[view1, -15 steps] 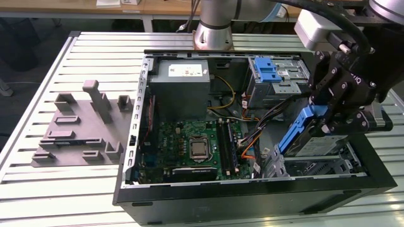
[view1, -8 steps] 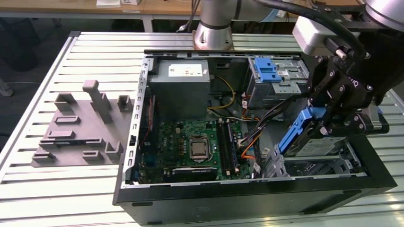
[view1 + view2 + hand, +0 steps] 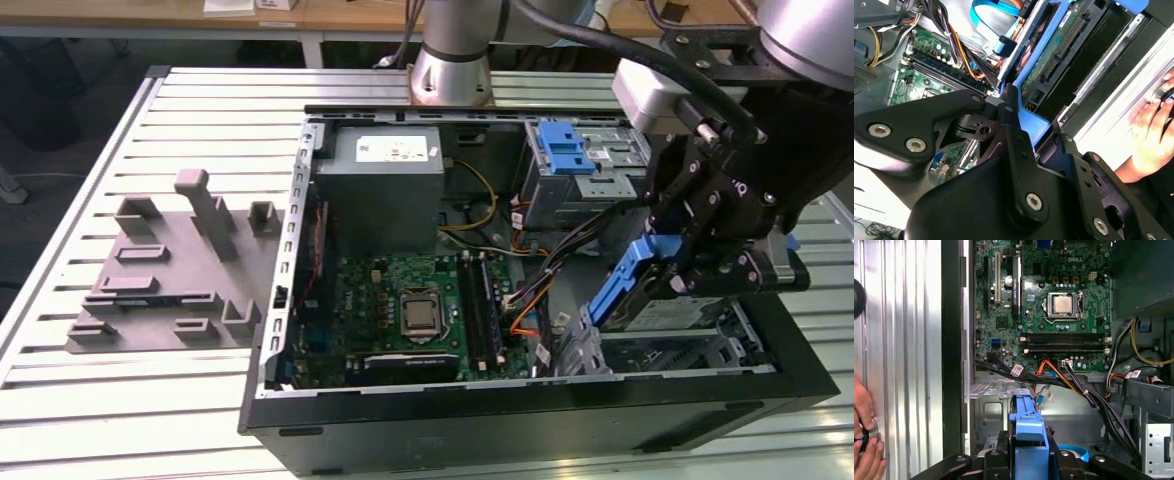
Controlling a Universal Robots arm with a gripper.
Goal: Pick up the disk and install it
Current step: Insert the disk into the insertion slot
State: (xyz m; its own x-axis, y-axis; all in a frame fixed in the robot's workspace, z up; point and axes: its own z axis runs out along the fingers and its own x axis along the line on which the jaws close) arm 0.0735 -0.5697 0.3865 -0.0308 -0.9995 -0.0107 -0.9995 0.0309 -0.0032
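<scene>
My gripper (image 3: pixel 687 275) is shut on the disk (image 3: pixel 618 290), a silver drive framed by a blue plastic bracket. It holds the disk tilted on edge, over the front corner of the open computer case (image 3: pixel 534 400) on the exterior view's right. Just below the disk sits a silver drive bay (image 3: pixel 667 355). In the second wrist view the disk's green circuit-board underside (image 3: pixel 1054 60) shows, with a black finger (image 3: pixel 1014 135) pressed along the bracket. In the first wrist view the blue bracket (image 3: pixel 1028 437) stands between the black fingers above the bay's metal floor.
Inside the case are a green motherboard (image 3: pixel 414 310), a grey power supply box (image 3: pixel 380 190), a silver cage with a blue latch (image 3: pixel 574 160) and bundles of cables (image 3: pixel 1089 395). A grey fixture (image 3: pixel 174 270) lies on the slatted table. A person's hand (image 3: pixel 1149 130) rests beside the case.
</scene>
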